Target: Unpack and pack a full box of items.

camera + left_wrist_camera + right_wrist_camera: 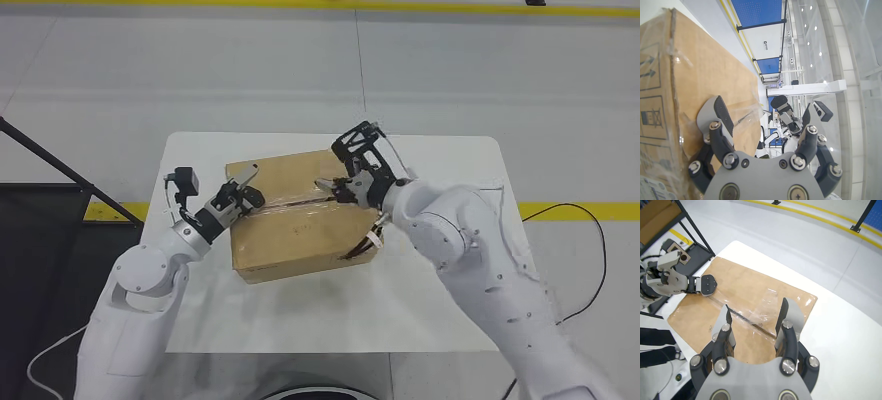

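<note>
the box (300, 225) sits shut in the middle of the white table (450, 170), between the two arms, flat on its base. its top looks only a little longer than it is wide; the long axis, as far as i can judge, follows the centre seam (764, 330), which runs across the table from one arm's side to the other, turned slightly off square with the table edge. clear tape (770, 302) lies over that seam, wrinkled and lifted in places, most toward the right arm's end. the left gripper (245, 192) is spread wide and holds nothing; one of its pads (708, 285) seems to rest on the box top at the seam's near end, while the other stands off in the air. the right gripper (755, 306) is only partly open and empty, poised just above the other end with a finger on either side of the seam. being full, the box is probably heavy and better worked where it stands than lifted; the cardboard should be stiff at the corners, but the flaps will likely bend under a push. the tape looks slick and thin, hard to pinch where it lies flat, so the loose crumpled part seems the better place to take hold, or else a flap edge at the seam
</note>
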Robot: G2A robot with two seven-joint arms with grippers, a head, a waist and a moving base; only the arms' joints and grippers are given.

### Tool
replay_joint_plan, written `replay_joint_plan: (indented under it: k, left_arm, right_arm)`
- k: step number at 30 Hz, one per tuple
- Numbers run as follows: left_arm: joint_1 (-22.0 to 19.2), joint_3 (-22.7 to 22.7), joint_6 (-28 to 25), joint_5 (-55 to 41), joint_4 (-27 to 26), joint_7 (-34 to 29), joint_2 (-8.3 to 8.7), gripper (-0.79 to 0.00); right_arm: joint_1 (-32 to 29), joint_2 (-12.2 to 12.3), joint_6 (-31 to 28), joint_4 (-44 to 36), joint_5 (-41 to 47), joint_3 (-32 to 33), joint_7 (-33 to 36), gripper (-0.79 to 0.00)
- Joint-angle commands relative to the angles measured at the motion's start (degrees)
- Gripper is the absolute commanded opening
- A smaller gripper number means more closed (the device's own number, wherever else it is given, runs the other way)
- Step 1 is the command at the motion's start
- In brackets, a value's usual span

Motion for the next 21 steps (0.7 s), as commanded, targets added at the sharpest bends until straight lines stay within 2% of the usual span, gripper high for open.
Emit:
replay_joint_plan:
  k: [1,3,7,10,21]
  left_arm:
    - [-0.02,0.17,-0.12,-0.05,-0.03,0.14,0.01,0.000]
    - [0.01,0.26,-0.21,-0.11,-0.11,0.19,0.04,0.000]
    - [0.11,0.33,-0.31,-0.36,-0.39,0.41,0.10,0.000]
    - [0.21,0.33,-0.27,-0.55,-0.61,0.69,0.14,0.000]
    - [0.23,0.84,-0.43,-0.64,-0.81,0.96,0.28,0.000]
  right_arm:
    - [0.88,-0.42,2.20,-0.34,-4.83,-2.38,0.54,-0.219]
    - [1.89,-0.90,4.93,-0.08,-10.15,-4.62,1.49,-0.191]
    - [3.51,-2.00,7.22,1.43,-14.30,-7.92,4.14,-0.222]
    - [4.47,-2.69,7.41,2.52,-15.60,-9.40,6.43,-0.274]
    - [5.65,-4.32,8.32,4.80,-21.05,-10.81,12.15,-0.262]
